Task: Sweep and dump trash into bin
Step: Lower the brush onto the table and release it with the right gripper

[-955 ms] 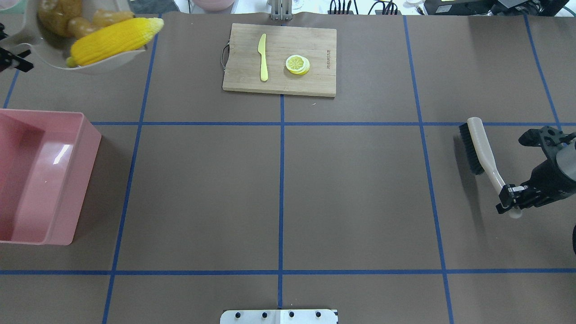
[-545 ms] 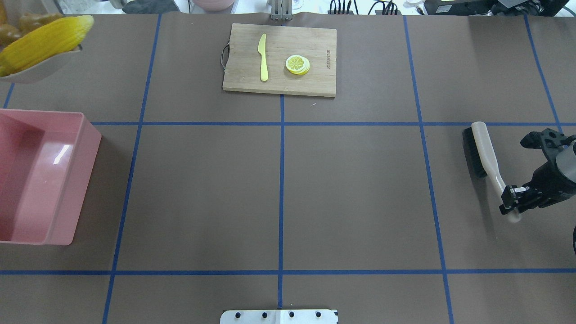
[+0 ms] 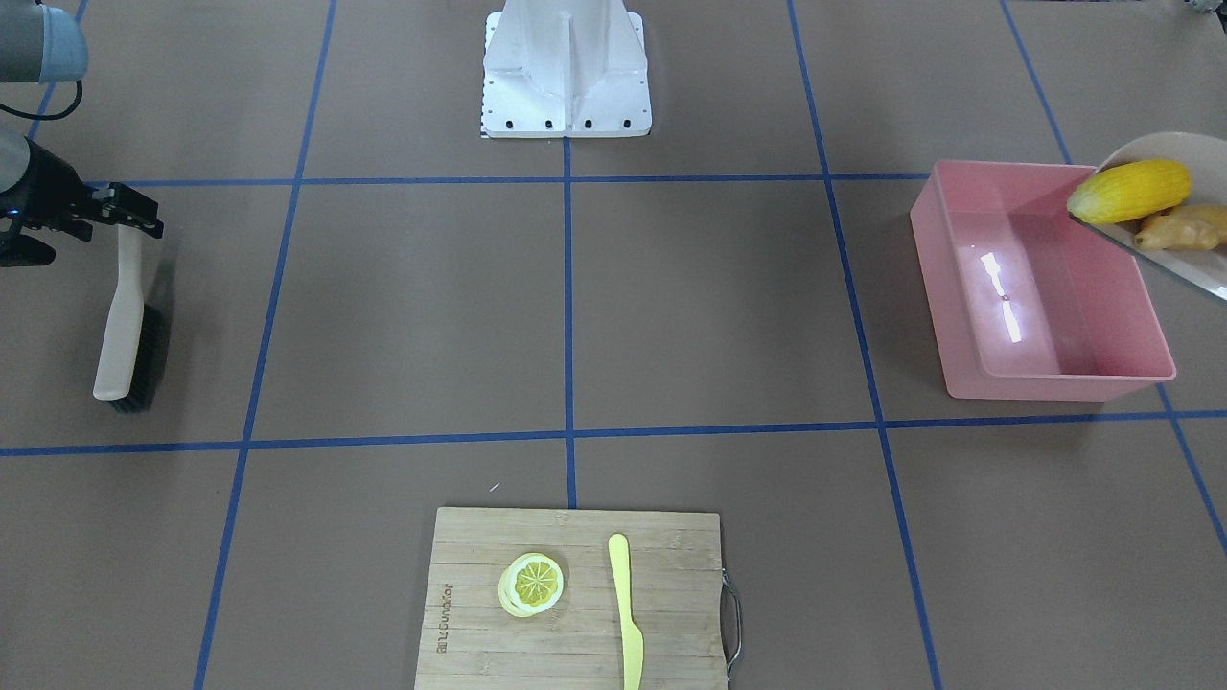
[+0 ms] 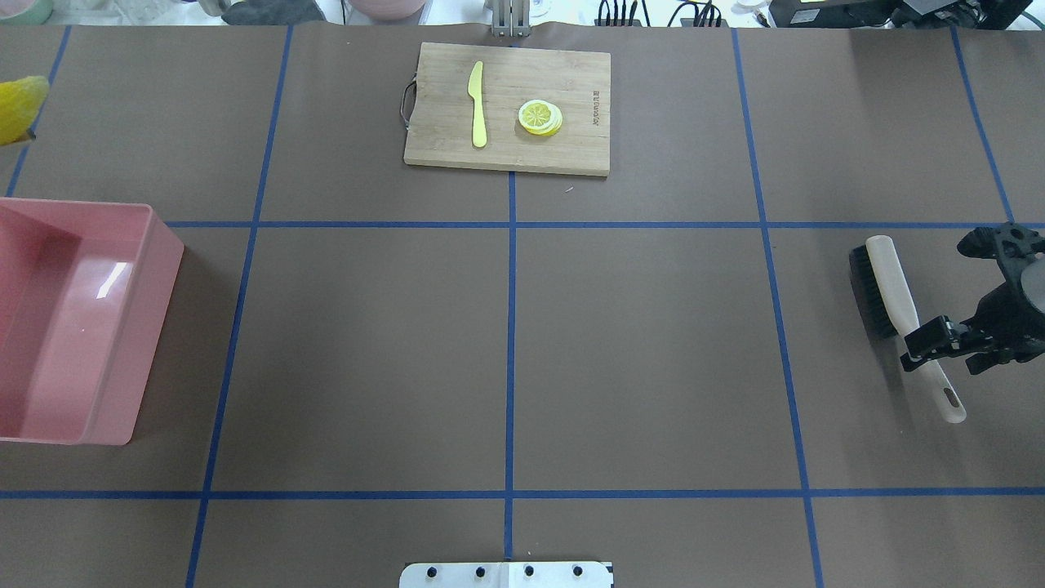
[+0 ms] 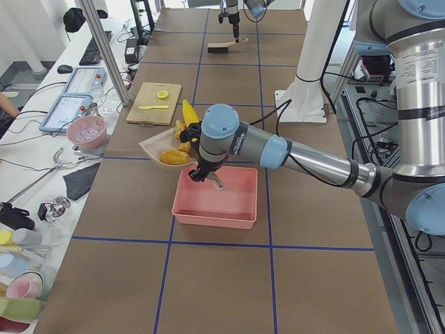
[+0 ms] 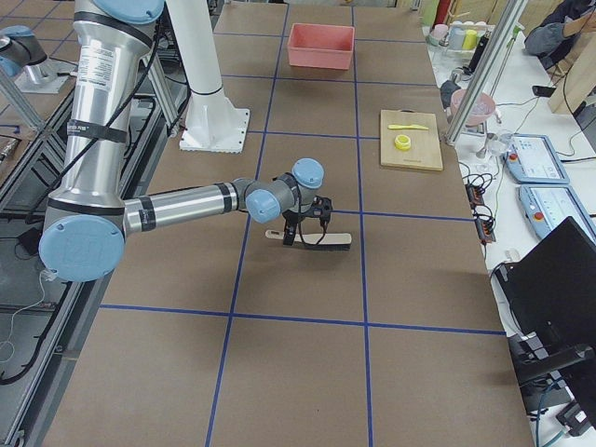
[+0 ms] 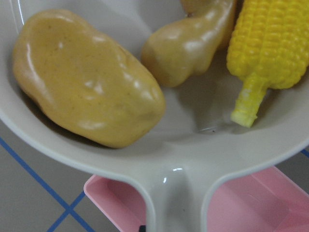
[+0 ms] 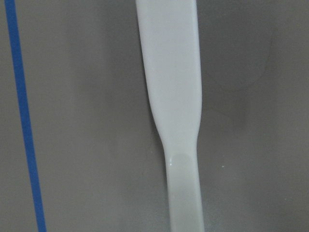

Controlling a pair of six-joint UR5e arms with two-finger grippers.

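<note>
Corn (image 7: 270,48), ginger (image 7: 193,43), potato (image 7: 82,82) in dustpan (image 7: 174,174), by pink bin (image 3: 1045,383)

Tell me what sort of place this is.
Most likely a robotics lab. A large industrial arm works over a table gridded with blue tape, and a side bench holds tablets.

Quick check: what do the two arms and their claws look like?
The left arm and right arm are silver-grey tubes with pale blue caps on rounded joints and black bands. A black cable loops beside the left arm. The right claw is black and blocky; the left claw looks dark too.
</note>
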